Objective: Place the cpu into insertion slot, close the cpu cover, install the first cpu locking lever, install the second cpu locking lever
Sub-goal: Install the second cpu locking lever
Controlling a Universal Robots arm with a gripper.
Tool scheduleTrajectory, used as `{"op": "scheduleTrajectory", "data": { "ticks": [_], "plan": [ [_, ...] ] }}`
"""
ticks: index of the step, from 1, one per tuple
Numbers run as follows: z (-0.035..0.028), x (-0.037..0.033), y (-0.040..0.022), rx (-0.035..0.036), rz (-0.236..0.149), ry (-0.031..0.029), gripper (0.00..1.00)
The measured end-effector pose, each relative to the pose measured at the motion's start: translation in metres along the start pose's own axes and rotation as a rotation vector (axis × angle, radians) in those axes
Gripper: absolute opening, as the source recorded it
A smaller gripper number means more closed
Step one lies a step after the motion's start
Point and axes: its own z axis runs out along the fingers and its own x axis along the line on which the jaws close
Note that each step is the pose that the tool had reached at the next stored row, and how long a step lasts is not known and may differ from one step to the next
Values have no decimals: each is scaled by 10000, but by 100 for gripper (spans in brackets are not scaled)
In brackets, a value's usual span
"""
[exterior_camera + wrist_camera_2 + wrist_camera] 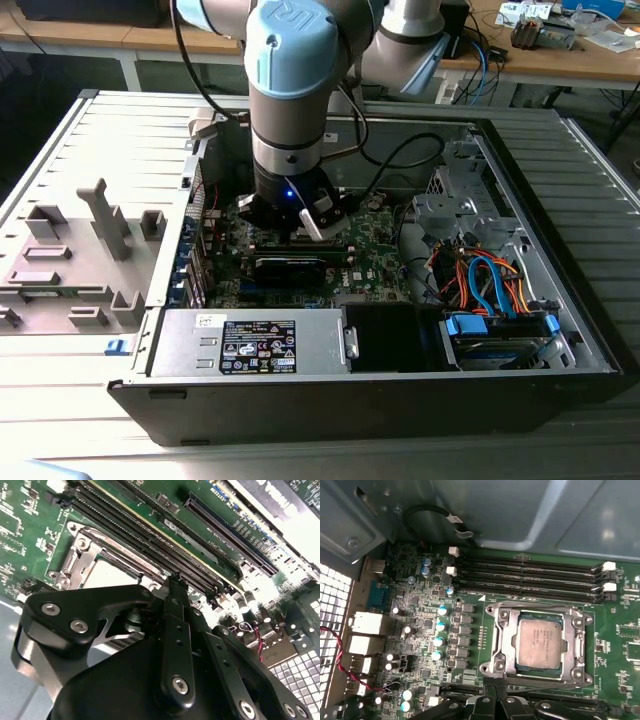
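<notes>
With the cpu (pixel 539 643) already lying in the insertion slot (pixel 501 645) at lower right of the first wrist view, the gripper (pixel 494 690) is hovering just beside it, fingers (pixel 489 692) pinched narrow, holding nothing, probably for lever work.

memory slots (pixel 530 577) beside socket, case wall (pixel 520 510) close
</notes>
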Motion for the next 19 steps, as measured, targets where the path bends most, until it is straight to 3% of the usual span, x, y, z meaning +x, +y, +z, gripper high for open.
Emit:
{"op": "scheduleTrajectory", "data": {
  "ticks": [1,5,11,15,19],
  "plan": [
    [4,4,-9,-39,-4,-4,11],
    [53,7,-33,-339,-37,-32,11],
    [125,16,-51,-547,-49,-54,11],
    [175,63,-53,-717,-56,-74,11],
    [200,66,-59,-749,-62,-69,11]
  ]
}}
